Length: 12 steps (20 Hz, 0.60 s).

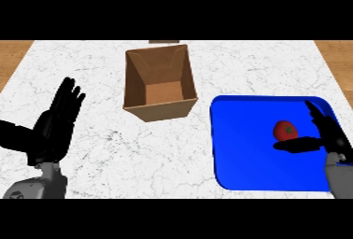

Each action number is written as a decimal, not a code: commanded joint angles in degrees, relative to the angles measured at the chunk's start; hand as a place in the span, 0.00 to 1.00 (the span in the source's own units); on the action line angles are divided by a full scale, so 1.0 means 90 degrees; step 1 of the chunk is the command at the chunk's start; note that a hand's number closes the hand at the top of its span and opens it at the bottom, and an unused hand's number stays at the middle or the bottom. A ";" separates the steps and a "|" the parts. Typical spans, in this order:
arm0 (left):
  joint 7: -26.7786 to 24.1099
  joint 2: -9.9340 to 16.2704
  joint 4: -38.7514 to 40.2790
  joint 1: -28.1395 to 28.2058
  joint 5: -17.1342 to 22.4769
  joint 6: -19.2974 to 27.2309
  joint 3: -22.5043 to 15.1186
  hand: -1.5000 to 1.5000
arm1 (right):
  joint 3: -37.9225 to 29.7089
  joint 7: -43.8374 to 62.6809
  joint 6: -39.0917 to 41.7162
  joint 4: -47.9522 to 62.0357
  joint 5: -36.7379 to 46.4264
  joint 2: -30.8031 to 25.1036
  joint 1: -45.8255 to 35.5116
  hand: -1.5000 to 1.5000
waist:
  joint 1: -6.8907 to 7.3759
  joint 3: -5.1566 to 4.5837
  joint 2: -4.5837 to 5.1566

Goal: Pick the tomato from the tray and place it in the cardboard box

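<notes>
White marble counter (103, 140) fills my view, with strips of wooden floor showing past its left and right edges. On it, toward the right edge, lies a blue tray (241, 154), and the tomato (284, 130) sits just right of the tray's middle. The cardboard box (160, 84) stands open-topped near the counter's far edge, just beyond the tray's far left corner, well apart from the tomato.

My right hand (329, 135) is at the tomato now: the fingers run nearly straight along its right side and the thumb reaches under its near side, so the hand is open around the fruit, cupping it but not yet closed on it. I cannot tell whether the thumb already touches the skin. My left hand (55, 123) rests open over the counter's left part, fingers up.

I judge the tomato to be light, smooth and round, so it is likely to roll or slip out of a shallow pinch, and soft enough to bruise. I would take it across its widest part, thumb on one side and fingers opposite, wrapping low enough that it sits in the curl rather than on the fingertips.
</notes>
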 commanded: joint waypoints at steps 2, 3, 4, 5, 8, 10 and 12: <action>-0.0268 0.0111 0.0411 -0.0062 0.0178 -0.0300 0.0208 0.50 | 0.0001 -0.0488 -0.0358 0.1140 0.0333 0.0080 -0.0442 0.00 | 0.0017 0.0001 0.0009; -0.0206 -0.0135 0.0067 0.0269 -0.0118 -0.0027 -0.0062 0.50 | 0.0072 -0.0198 -0.0113 0.0432 0.0189 0.0149 -0.0143 0.00 | 0.0002 0.0000 0.0000; -0.0032 0.0158 0.0136 -0.0043 0.0155 -0.0270 0.0235 0.50 | 0.0040 -0.0614 -0.0279 0.0707 0.0244 0.0159 -0.0031 0.00 | 0.0000 0.0000 0.0002; -0.0006 -0.0116 -0.0255 0.0357 -0.0073 -0.0058 -0.0077 0.50 | -0.0080 -0.0278 0.0144 0.0204 0.0055 -0.0081 0.0008 0.00 | -0.0001 0.0000 -0.0003; -0.0240 -0.0300 -0.0126 0.0412 -0.0354 0.0069 -0.0305 0.50 | 0.0055 -0.0418 0.0154 0.0177 0.0141 -0.0005 0.0116 0.00 | -0.0007 0.0000 -0.0003; -0.0226 -0.0164 -0.0074 0.0375 -0.0125 -0.0093 -0.0070 0.50 | 0.0216 -0.0619 -0.0301 0.0323 0.0398 0.0320 0.0383 0.00 | -0.0006 0.0000 -0.0002; 0.0265 -0.0071 -0.0316 0.0024 -0.0111 -0.0014 -0.0039 0.50 | -0.0066 -0.0693 -0.0388 0.1121 0.0340 0.0156 -0.0401 0.00 | 0.0010 0.0001 0.0001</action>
